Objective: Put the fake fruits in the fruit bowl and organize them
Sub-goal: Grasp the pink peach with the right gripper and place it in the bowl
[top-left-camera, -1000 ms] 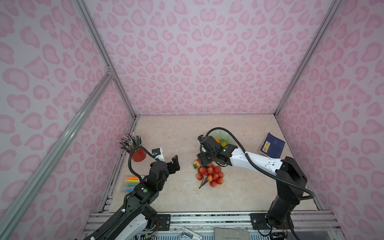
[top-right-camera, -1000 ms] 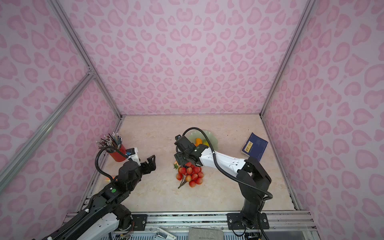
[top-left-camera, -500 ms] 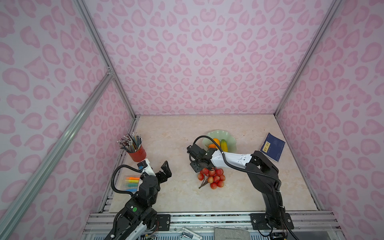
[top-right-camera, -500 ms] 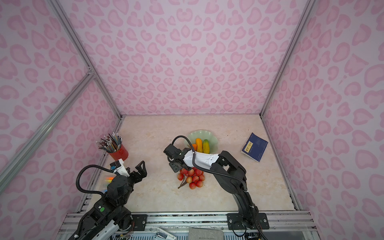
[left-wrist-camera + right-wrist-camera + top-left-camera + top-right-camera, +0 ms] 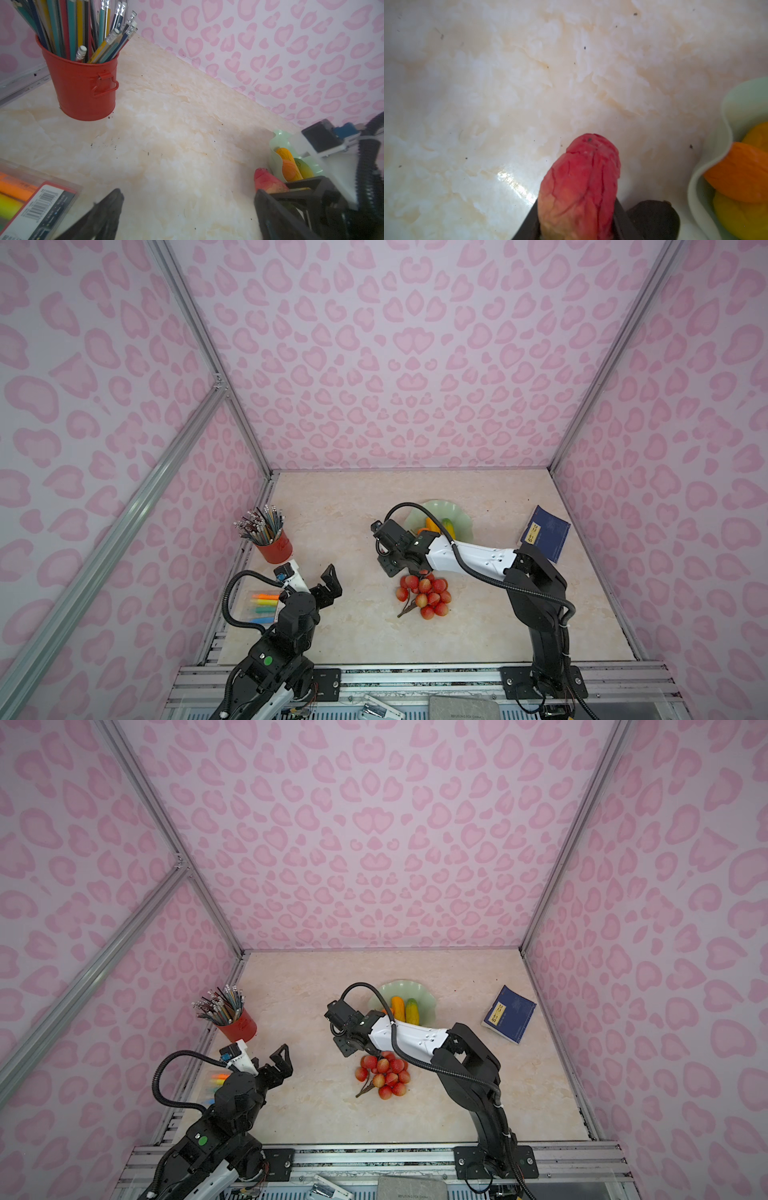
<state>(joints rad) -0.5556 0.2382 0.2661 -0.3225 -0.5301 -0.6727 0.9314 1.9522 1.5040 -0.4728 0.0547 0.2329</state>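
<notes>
My right gripper [image 5: 576,207] is shut on the pink-red strawberry [image 5: 581,187], low over the table beside the fruit bowl [image 5: 708,170]. A dark avocado shape [image 5: 654,218] lies between the strawberry and the bowl. In both top views the gripper's fingers are hidden under the wrist [image 5: 395,556]. The mint-green bowl [image 5: 463,516] holds an orange-yellow elongated fruit [image 5: 397,1006], a yellow-green oval [image 5: 411,1011] and a small orange [image 5: 741,176]. The red berry bunch [image 5: 424,593] lies on the table just in front of the right wrist. My left gripper [image 5: 188,195] is open and empty near the left front.
A red cup of pencils [image 5: 274,547] stands at the left edge. A pack of highlighters [image 5: 264,608] lies beside the left arm. A blue booklet [image 5: 544,531] rests at the right. Pink patterned walls close in three sides.
The right gripper moved left from over the berry bunch and its jaws narrowed onto the strawberry. The left arm pulled back toward its base with its jaws wide.
</notes>
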